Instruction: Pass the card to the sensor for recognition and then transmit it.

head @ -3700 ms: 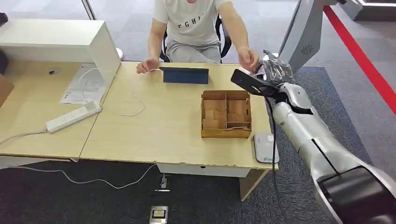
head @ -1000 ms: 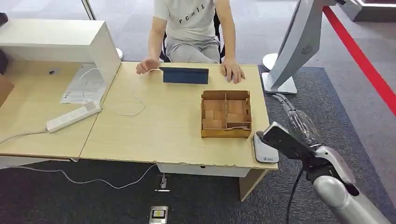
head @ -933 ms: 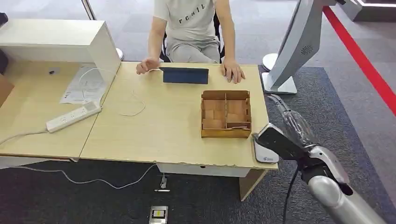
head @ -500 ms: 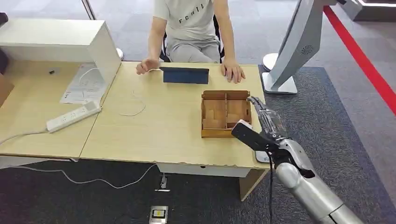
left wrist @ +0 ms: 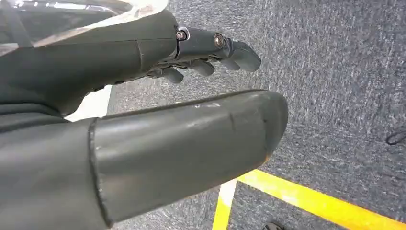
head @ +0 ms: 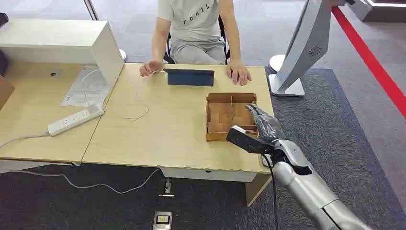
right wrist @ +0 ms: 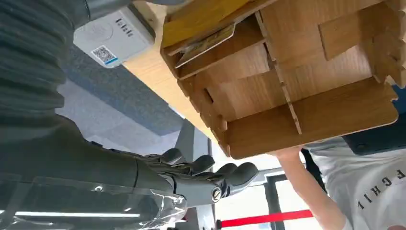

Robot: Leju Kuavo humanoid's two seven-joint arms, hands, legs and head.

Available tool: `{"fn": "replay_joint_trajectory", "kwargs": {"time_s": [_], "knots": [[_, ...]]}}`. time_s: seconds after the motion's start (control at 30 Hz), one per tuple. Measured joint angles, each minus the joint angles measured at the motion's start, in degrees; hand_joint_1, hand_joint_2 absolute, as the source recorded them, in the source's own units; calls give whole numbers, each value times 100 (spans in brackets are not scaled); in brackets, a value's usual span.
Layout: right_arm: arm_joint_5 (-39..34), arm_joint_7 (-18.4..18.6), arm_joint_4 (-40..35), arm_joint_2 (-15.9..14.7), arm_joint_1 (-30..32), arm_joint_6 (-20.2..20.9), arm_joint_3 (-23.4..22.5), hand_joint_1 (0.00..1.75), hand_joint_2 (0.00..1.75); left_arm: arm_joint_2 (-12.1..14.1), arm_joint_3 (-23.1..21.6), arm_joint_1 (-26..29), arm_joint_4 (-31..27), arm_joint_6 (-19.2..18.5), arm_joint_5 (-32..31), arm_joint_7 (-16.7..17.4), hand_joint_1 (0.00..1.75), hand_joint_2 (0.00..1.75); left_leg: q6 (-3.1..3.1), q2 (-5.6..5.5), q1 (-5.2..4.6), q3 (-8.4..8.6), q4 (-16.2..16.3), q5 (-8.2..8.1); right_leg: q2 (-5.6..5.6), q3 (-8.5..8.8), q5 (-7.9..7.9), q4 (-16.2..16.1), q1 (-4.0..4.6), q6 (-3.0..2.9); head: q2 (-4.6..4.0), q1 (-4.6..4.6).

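**A:** Head view layout?

**B:** One pale wood surface [head: 172,129]. One person [head: 196,28] is seated at its 12 o'clock edge with two hands flat on it, one [head: 151,67] at 11 and one [head: 238,74] at 1. One dark blue tablet case [head: 190,77] stands between them. One white power strip [head: 75,120] lies at 9. One wooden box [head: 225,115] with dividers sits toward 3.

**A:** Right hand?

**B:** The right hand [head: 262,125] is over the box's 3 o'clock side, and the silver arm comes in from 5. In the right wrist view the fingers [right wrist: 210,172] are stretched out side by side, lightly bent, with nothing among them. The thumb is mostly out of frame, so I can't tell whether it pins anything.

**A:** What does the wrist cam add?

**B:** One white sensor [right wrist: 112,40] with a QR label, on the surface just beside the box. Also one card [right wrist: 208,42], printed face showing, lying tilted in the box compartment nearest the sensor. I can't tell whether the hand touches it.

**A:** Left hand?

**B:** In the left wrist view the left hand [left wrist: 143,96] hangs over grey carpet floor [left wrist: 344,96] with two yellow lines [left wrist: 311,203]. Its fingers [left wrist: 215,52] are loosely curved and apart from the thumb, holding nothing.
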Motion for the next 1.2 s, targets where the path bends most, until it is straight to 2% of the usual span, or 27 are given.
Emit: {"fn": "replay_joint_trajectory", "kwargs": {"time_s": [0.4, 0.63, 0.87, 1.2], "knots": [[617, -24, 88, -190, -196, 306, -98, 0, 175, -2, 7, 6, 0, 4, 26, 4, 0, 0, 0, -1, 0, 1, 1, 0, 0, 1, 1, -1, 0, 0, 0, 0], [684, -39, 83, -332, -260, 553, -153, 0, 175, 0, 11, 11, 0, 17, 44, 46, 0, 0, 0, 3, -1, 1, 1, 0, 1, 0, 1, -1, -1, 0, 0, 0], [665, -70, 94, -302, -243, 599, -129, 0, 175, 0, 11, 9, 0, 17, 50, 0, 0, 0, 0, 2, 0, 0, 0, 0, 1, 0, 1, 0, 1, 0, 0, 0], [612, -186, 254, -55, -242, 575, -20, 0, 175, 0, 11, 6, 0, 33, 54, 0, 0, 0, 0, 2, 0, 0, 0, 0, 1, 1, 1, 0, 0, 0, 0, 0]]}}
